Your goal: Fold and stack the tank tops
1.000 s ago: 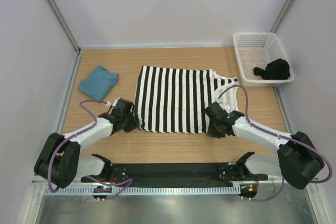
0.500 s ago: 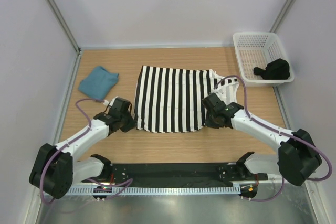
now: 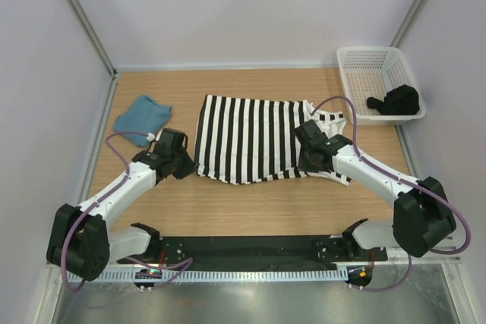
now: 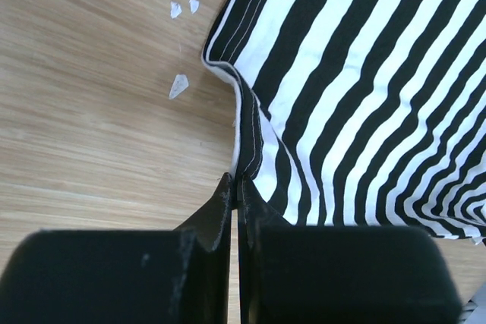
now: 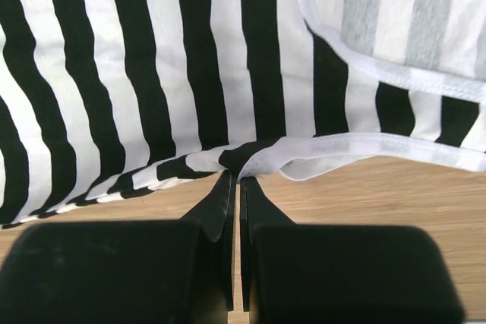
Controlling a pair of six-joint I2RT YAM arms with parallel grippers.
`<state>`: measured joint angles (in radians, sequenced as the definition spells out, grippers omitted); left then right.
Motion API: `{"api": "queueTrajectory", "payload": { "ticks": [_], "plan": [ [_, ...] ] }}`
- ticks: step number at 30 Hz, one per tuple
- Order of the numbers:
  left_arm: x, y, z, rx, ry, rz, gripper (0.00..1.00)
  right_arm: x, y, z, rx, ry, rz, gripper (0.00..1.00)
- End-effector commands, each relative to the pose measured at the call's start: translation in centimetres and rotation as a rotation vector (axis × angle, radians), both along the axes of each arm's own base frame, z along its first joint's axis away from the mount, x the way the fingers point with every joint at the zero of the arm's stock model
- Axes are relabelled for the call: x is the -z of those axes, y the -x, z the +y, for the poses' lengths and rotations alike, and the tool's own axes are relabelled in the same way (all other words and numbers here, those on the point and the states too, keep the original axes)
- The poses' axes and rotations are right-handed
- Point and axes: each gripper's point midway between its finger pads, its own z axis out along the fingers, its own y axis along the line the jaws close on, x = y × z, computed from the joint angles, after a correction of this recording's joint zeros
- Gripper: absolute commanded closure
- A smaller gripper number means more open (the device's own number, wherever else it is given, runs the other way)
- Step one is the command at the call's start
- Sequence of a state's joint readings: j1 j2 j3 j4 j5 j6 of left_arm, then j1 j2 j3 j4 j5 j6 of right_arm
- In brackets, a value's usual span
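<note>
The black-and-white striped tank top [image 3: 250, 138] lies spread across the middle of the wooden table [image 3: 250, 206], hem towards 9 o'clock and straps towards 3 o'clock. The left gripper [image 4: 237, 187] is clenched on the hem at the near left corner. The right gripper [image 5: 238, 180] is clenched on the near edge by the white-bound armhole. The two pinches sit at either end of the same long side, probably so that this side can be carried over towards 12 o'clock as one even fold. Between them the cloth bows towards 6 o'clock. The teal tank top [image 3: 142, 117] rests already folded small at 9 o'clock, well apart, which looks like the stacking spot. A white mesh basket [image 3: 364, 58] at 2 o'clock holds a black item [image 3: 396, 102].
</note>
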<state>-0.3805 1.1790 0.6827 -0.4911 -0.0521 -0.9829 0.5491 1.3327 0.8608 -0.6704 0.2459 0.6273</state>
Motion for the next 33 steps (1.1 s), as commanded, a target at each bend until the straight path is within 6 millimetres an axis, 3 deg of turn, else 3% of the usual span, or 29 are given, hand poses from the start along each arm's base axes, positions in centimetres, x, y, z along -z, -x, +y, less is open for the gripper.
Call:
{"api": "queueTrajectory", "payload": {
  "ticks": [1,12,17,33],
  "plan": [
    [-1.5,-1.7,-0.4,0.009,0.011,-0.034,1.0,-1.5,-2.2,-0.3,-0.013,0.007,-0.049,0.99],
    [-2.5,-6.1,0.1,-0.07,0.028,-0.087,1.0,-2.0,-6.4,-1.3,-0.022,-0.045,-0.05,0.98],
    [-2.0,-7.5,0.2,-0.09,0.024,-0.089,1.0,-1.0,-7.4,-1.4,-0.016,-0.038,-0.03,0.98],
    [-1.2,-10.4,1.1,-0.133,0.036,-0.08,1.0,-1.0,-9.9,-1.8,-0.008,-0.008,-0.03,0.98]
  ]
}}
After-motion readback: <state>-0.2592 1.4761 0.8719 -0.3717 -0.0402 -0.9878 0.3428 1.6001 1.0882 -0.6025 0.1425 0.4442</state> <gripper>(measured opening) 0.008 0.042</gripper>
